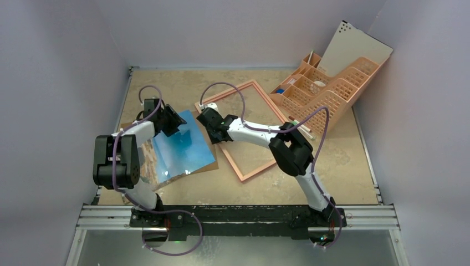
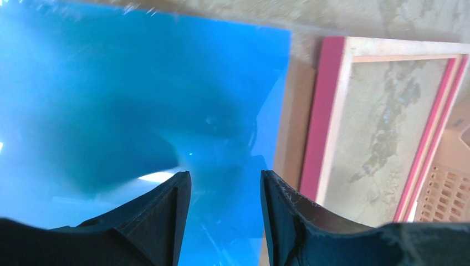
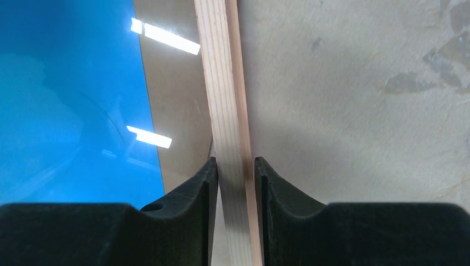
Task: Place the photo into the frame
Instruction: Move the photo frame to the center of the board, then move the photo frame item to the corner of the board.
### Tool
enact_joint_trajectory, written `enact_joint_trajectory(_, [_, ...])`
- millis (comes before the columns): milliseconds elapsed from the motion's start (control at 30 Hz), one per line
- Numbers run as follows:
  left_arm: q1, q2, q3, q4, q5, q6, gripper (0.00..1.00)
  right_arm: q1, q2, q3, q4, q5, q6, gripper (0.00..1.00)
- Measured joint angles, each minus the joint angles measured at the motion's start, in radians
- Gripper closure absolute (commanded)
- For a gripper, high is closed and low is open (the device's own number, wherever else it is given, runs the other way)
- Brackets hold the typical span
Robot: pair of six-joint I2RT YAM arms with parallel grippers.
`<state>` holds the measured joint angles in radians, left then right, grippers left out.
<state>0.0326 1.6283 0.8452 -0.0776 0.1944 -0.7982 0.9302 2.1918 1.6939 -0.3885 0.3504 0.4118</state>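
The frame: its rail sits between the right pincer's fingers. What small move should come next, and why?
Probably finish opening and back away, leaving the frame where it lies. The right pincer is opening around the frame's pale wooden rail, the photo lies flat just beside it on a brown board, and the left pincer hangs open above the photo, holding nothing.

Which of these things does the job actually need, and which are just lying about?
Job: the photo; the frame, its rail between the right arm's opening fingers.
Lying about: peach organiser; white board behind it; brown board under the photo.
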Motion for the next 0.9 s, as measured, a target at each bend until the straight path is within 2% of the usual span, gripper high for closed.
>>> enact_joint_trajectory(167, [0.0, 0.032, 0.088, -0.017, 0.042, 0.037, 0.49, -0.01, 0.042, 0.055, -0.002, 0.003, -0.002, 0.62])
enact_joint_trajectory(467, [0.0, 0.111, 0.196, -0.053, 0.115, 0.109, 0.46, -0.029, 0.045, 0.064, -0.004, 0.003, -0.01, 0.36])
enact_joint_trajectory(600, [0.0, 0.205, 0.368, -0.172, 0.093, 0.242, 0.41, -0.044, 0.002, 0.028, 0.013, -0.019, 0.008, 0.3])
enact_joint_trajectory(733, [0.0, 0.287, 0.562, -0.256, 0.07, 0.406, 0.37, -0.057, -0.13, -0.069, 0.063, -0.055, 0.066, 0.28])
enact_joint_trajectory(900, [0.0, 0.317, 0.636, -0.3, 0.064, 0.557, 0.36, -0.066, -0.259, -0.164, 0.199, -0.141, 0.151, 0.28])
